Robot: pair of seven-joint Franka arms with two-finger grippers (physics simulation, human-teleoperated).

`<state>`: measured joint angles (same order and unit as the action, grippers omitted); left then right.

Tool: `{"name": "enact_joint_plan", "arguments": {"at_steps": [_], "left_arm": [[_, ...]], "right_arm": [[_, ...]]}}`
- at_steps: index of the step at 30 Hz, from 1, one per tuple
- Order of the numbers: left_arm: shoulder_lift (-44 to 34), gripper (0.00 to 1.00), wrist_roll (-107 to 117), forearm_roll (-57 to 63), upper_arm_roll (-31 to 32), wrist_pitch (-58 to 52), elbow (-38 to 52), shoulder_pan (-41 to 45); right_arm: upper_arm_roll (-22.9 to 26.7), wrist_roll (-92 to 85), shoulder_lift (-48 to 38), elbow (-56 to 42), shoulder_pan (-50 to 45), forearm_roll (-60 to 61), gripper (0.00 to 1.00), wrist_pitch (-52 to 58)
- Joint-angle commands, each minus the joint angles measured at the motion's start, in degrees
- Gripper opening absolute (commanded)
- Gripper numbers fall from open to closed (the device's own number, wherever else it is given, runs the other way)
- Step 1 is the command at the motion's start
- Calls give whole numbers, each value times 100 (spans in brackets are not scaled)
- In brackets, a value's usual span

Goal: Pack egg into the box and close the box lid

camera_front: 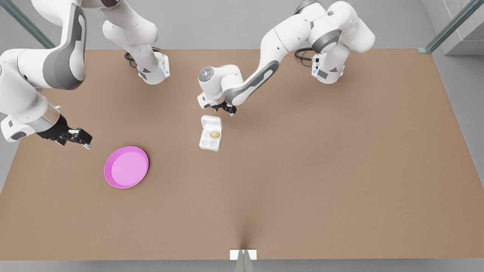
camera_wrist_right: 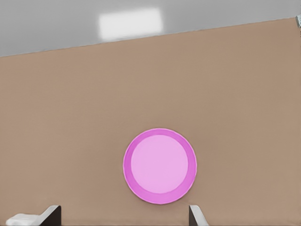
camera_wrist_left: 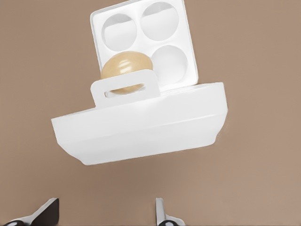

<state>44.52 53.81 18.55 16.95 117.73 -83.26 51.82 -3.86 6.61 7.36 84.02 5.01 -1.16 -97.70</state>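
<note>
The white box (camera_front: 202, 140) sits mid-table with its lid (camera_front: 211, 122) open on the far side. A tan egg (camera_front: 214, 134) rests in the far cup nearest the front view's right. My left gripper (camera_front: 226, 110) hovers just behind the lid, open and holding nothing. Its wrist view shows the lid (camera_wrist_left: 141, 127) raised with its tab in front of the egg (camera_wrist_left: 124, 66), the box's (camera_wrist_left: 143, 44) other cups bare, and the gripper (camera_wrist_left: 106, 216) a short way off the lid. My right gripper (camera_front: 85, 140) waits open at the front view's left.
A round pink plate (camera_front: 126, 167) lies on the brown table near the right gripper, and the right wrist view shows it (camera_wrist_right: 160, 165) beyond the open gripper (camera_wrist_right: 123, 219). Both arm bases stand along the far edge.
</note>
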Motion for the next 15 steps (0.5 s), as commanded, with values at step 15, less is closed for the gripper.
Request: {"name": "enact_joint_plan", "arguments": {"at_steps": [15], "left_arm": [[-118,100,1326,448,19,506,424,-1183]], "right_arm": [[-53,-872,-130,-35,-26,-34,100,295]]}}
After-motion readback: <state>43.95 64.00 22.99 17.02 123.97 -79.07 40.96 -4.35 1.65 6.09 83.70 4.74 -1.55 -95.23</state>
